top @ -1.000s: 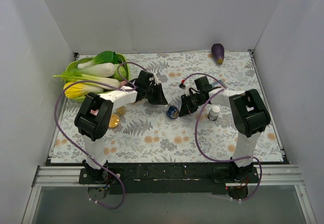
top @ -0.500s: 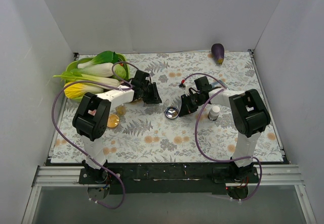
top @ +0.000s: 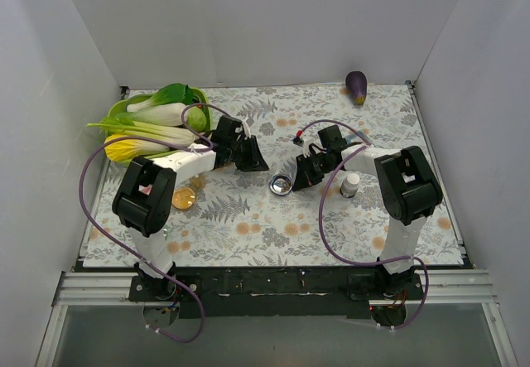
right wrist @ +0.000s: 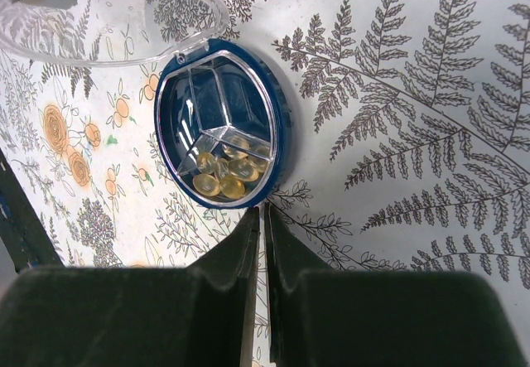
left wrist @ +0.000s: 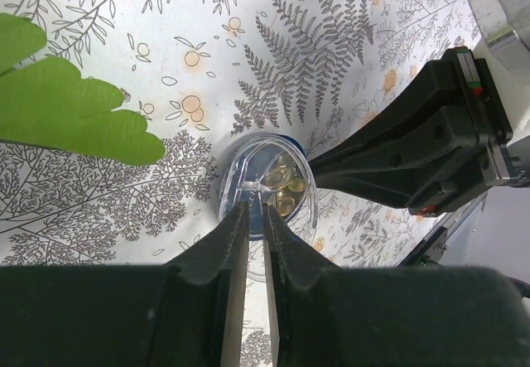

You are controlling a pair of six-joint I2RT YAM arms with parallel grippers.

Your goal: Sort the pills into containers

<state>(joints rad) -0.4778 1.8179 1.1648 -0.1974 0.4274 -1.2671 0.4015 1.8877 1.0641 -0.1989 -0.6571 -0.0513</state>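
Note:
A round blue pill case (right wrist: 224,102) lies open mid-table, looking silvery in the top view (top: 281,185). It has three compartments, and one holds several yellow gel pills (right wrist: 224,172). Its clear lid (right wrist: 108,15) is swung open at a tilt. My right gripper (right wrist: 262,211) is shut and empty, its tips at the case's near rim (top: 296,180). My left gripper (left wrist: 255,211) is shut, hovering over the lid side of the case (top: 263,166). The pills (left wrist: 286,186) and the right fingers (left wrist: 389,164) show in its view. An orange round dish (top: 184,197) sits at the left.
A small white bottle (top: 350,185) stands right of the right gripper. A big green basket (top: 118,108) with leafy vegetables is at the back left, one leaf (left wrist: 66,110) close to the left wrist. An eggplant (top: 356,87) lies at the back right.
A second ago the case looked blue with the left gripper right at it. The case now shows shiny and open, and the left gripper has drawn back to the left. The right gripper stayed put.

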